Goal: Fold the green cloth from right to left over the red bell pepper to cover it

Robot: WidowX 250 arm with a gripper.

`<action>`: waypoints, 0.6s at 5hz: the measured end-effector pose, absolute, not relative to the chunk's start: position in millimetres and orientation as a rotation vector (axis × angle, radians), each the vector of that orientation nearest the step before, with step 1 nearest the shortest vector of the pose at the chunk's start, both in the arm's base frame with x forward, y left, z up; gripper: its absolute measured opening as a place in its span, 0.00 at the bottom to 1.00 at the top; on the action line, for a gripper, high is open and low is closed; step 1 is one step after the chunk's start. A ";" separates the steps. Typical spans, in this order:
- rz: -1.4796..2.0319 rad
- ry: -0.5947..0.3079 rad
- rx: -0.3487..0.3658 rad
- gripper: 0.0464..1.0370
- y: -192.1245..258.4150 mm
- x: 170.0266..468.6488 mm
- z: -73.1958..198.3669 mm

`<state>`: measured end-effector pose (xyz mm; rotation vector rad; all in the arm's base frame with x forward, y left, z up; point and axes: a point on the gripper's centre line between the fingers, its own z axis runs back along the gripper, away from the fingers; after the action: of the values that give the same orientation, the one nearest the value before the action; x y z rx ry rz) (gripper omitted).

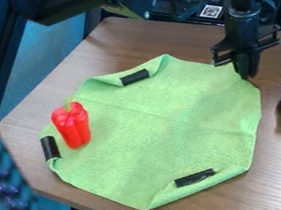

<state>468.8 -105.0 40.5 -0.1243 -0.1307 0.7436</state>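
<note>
At the upper right of the frame, the black gripper (248, 76) hangs at the edge of the green cloth (167, 128), which spreads across the centre under a red toy pepper (72, 127) at left, though whether it is open, shut or gripping fabric cannot be told.

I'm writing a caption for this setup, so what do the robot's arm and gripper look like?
The arm is black, with chunky, angular links and small round silvery screw heads. The gripper is also black, with a rounded, column-like section above a wide crosspiece and a narrow lower end.
</note>
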 end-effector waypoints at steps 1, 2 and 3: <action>0.753 -0.133 -0.127 0.19 -105.8 469.1 40.6; 0.764 -0.094 -0.109 0.46 -105.3 465.7 22.2; 0.766 -0.093 -0.112 0.60 -106.0 466.7 25.6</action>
<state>466.7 -106.0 25.6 -0.1122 -0.0934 0.7658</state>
